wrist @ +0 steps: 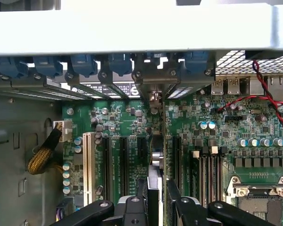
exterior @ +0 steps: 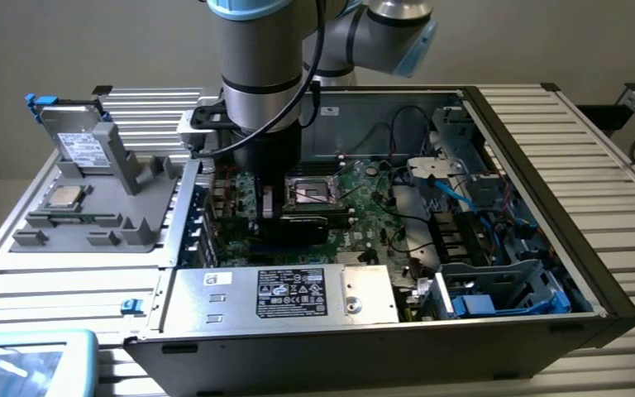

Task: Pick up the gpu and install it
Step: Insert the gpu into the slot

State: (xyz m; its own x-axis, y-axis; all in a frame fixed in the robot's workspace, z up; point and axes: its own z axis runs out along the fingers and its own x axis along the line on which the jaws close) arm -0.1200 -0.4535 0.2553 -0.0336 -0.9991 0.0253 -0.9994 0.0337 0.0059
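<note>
Seating the gpu [wrist: 154,157]: the card is clamped edge-on by the gripper [wrist: 155,190] above the motherboard [wrist: 118,120]. It is best kept upright and pressed down evenly

Arm [exterior: 260,66] vertical, claw [wrist: 155,190] downward, clamped

Exterior view high above the slatted surface [exterior: 53,281], angled down into the open computer case [exterior: 350,360] from its near side, mid-distance, wrist view close over the motherboard [wrist: 127,122], looking past the fingers [wrist: 132,209], both views sharing the expansion slots [wrist: 124,160] and CPU socket [wrist: 262,188].
</note>
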